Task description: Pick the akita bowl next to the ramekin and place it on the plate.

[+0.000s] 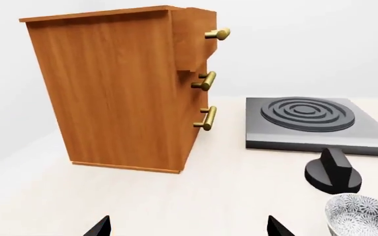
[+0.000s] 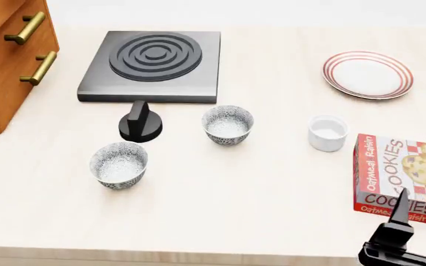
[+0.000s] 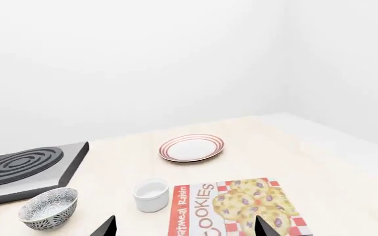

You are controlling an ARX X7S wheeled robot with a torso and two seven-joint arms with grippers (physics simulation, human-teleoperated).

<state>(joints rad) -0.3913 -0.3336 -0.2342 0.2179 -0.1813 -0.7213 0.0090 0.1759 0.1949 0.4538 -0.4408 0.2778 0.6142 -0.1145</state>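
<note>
Two patterned bowls on the desk [image 2: 272, 183]: the akita bowl [image 2: 228, 124] near the ramekin [image 2: 327, 132], second bowl [image 2: 119, 164] well apart. One plate [image 2: 368, 74]. All four empty. Left gripper [image 1: 187, 227] and right gripper [image 3: 183, 227] spread wide, holding nothing.

Grey-speckled akita bowl [image 2: 228, 124], white ramekin [image 2: 327, 132], red-ringed plate [image 2: 368, 74].
</note>
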